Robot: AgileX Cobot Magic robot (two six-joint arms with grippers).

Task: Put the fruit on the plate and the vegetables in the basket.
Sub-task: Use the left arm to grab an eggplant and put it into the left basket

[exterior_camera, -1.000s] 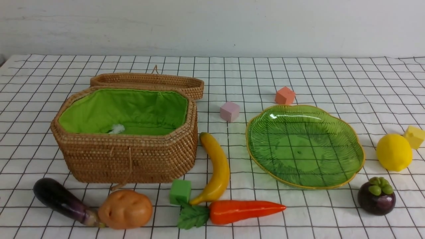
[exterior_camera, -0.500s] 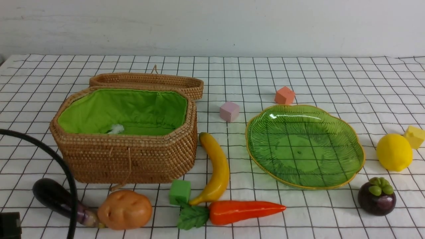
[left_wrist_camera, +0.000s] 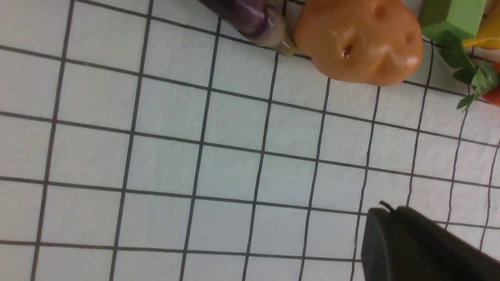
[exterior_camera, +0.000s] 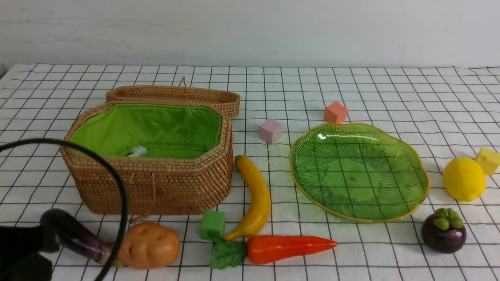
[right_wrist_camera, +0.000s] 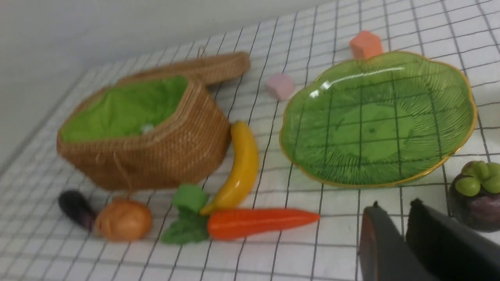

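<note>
Eggplant (exterior_camera: pixel 78 238) lies on the cloth before basket (exterior_camera: pixel 156 187), stem end touching potato (exterior_camera: pixel 148 245). Left gripper (left_wrist_camera: pixel 386 230) hovers nearby, fingers together (must part first). Best grasp mid-body, clear of potato. Right gripper (right_wrist_camera: pixel 395 208) is narrowly apart and empty.

The left arm (exterior_camera: pixel 23 249) shows only as a black housing low in the front view, overlapping only the lower edge of the left end of the eggplant (exterior_camera: pixel 74 236). Its black cable (exterior_camera: pixel 117 183) arcs up and over the eggplant, then drops just to its right. The left gripper (left_wrist_camera: pixel 386 222) hangs over the cloth on the robot's side of the eggplant, apart from it, with its jaws closed and empty. The right gripper (right_wrist_camera: pixel 396 207) is well to the eggplant's right, and its two dark fingers (right_wrist_camera: pixel 377 242) are parted by a narrow gap with nothing between them.
</note>
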